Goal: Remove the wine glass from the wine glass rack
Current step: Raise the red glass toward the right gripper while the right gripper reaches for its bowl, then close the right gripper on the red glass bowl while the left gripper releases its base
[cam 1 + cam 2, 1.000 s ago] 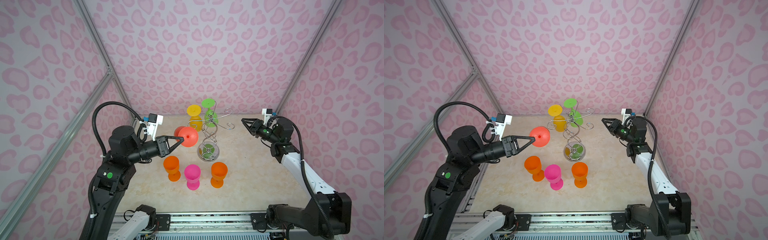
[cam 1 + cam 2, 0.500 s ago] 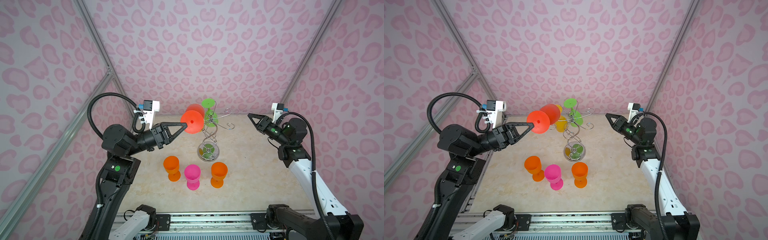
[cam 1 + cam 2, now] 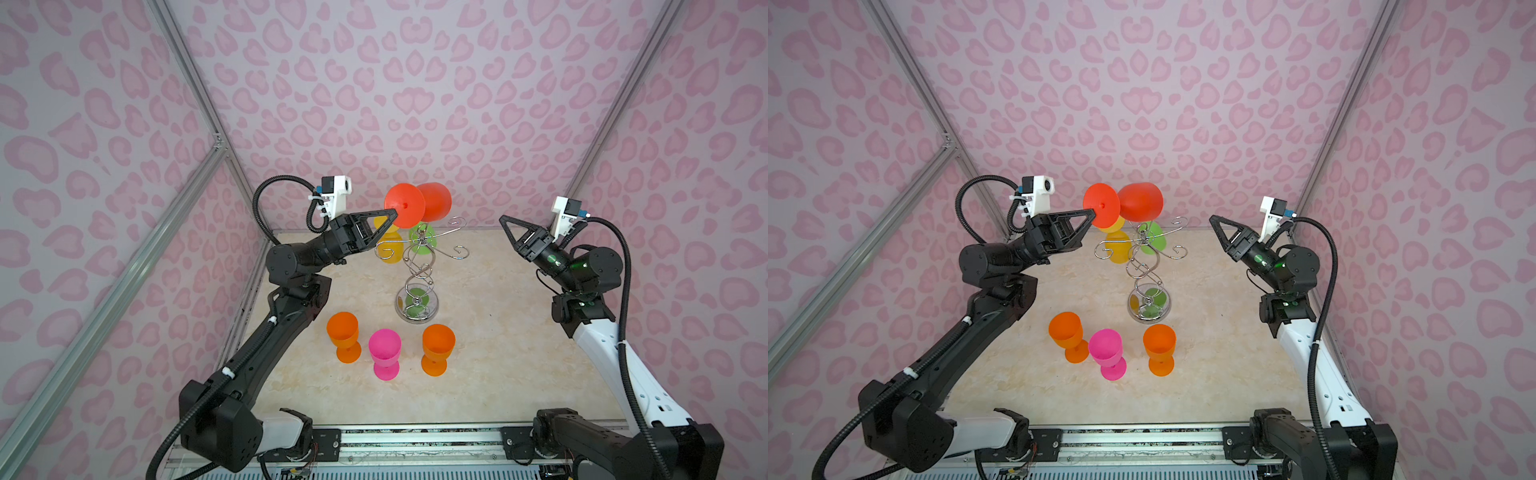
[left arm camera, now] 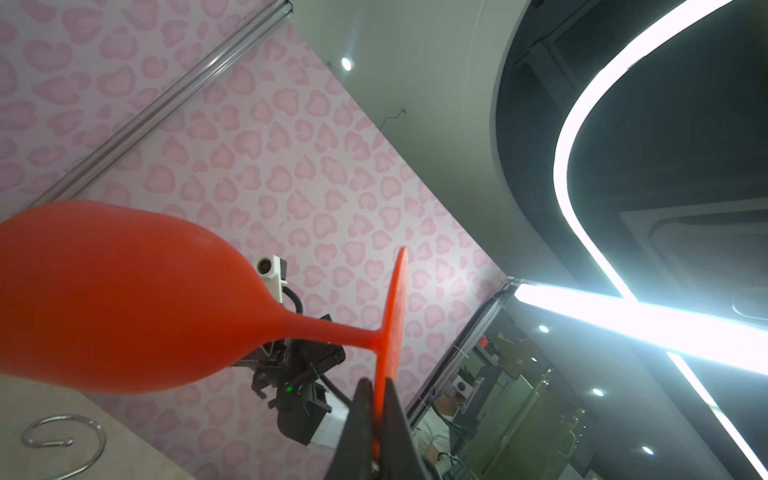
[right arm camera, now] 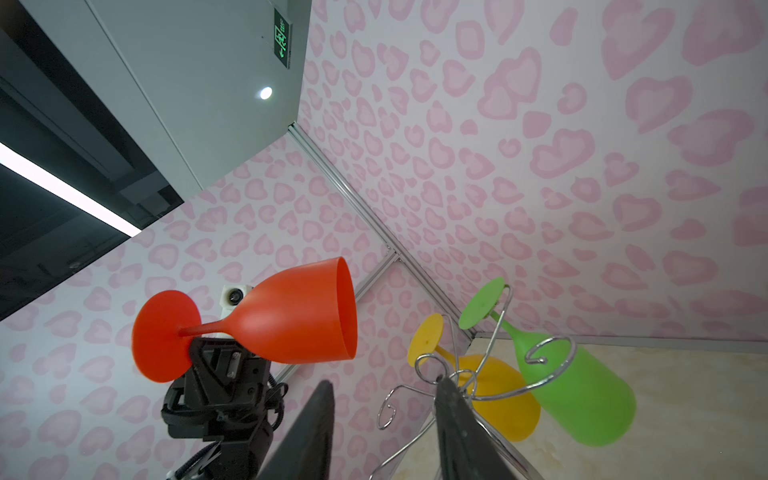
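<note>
My left pincer (image 3: 394,214) is pressed onto the foot of the red wine glass (image 3: 434,203), stem roughly level, bowl pointing off to the side of it, clear above the wine glass rack (image 3: 419,266). My right pincer (image 3: 503,220), spread and empty, faces the bowl's mouth, well apart.

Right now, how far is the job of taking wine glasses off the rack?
Done: two orange glasses and a pink glass stand on the table. In hand: the left gripper pinches the foot of the red glass, held sideways clear of the rack. Left: the yellow glass and green glass hang on it.
</note>
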Available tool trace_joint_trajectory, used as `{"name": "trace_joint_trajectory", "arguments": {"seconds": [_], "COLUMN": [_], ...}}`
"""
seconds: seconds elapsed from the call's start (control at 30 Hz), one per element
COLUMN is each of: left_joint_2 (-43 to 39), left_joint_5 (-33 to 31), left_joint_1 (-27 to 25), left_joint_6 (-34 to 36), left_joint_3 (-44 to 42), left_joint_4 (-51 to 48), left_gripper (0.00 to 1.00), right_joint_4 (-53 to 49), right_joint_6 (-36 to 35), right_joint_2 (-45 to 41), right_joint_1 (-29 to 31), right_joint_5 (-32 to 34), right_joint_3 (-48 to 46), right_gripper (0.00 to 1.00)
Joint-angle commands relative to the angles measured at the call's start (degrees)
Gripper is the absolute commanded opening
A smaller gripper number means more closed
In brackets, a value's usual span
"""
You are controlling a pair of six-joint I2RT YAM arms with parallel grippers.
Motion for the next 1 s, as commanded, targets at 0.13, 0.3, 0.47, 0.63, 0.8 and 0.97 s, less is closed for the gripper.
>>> {"name": "trace_joint_trajectory", "arguments": {"seconds": [0.13, 0.3, 0.47, 0.63, 0.8, 0.97], "left_joint_2": [11.05, 13.82, 15.25, 16.01, 16.27, 16.19], "left_joint_5": [-4.94, -4.90, -5.28, -5.15, -5.21, -5.28], "left_joint_1": [-3.05, -5.09, -6.03, -7.04, -7.44, -7.44], "left_joint_6": [-18.78, -18.93, -19.28, -19.55, -19.54, -19.48], "left_joint_3": [3.70, 4.55, 5.27, 6.16, 5.82, 5.69], "left_joint_4": [24.38, 24.38, 24.38, 24.38, 24.39, 24.38], "left_gripper": [0.02, 0.02, 0.02, 0.02, 0.02, 0.02], "right_joint_4": [17.69, 11.56, 8.30, 5.51, 2.72, -3.52], "right_joint_6": [7.16, 1.55, -1.21, -2.89, -4.92, -9.74], "right_joint_2": [2.14, 1.69, 1.88, 2.05, 1.38, -1.07], "right_joint_1": [2.70, 4.63, 5.48, 5.46, 5.40, 4.96], "right_joint_5": [-3.01, -2.84, -2.47, -2.09, -1.43, -0.35], "right_joint_3": [-0.69, 0.39, 0.78, 0.99, 0.91, 1.35], "right_gripper": [0.44, 0.44, 0.45, 0.45, 0.45, 0.48]}}
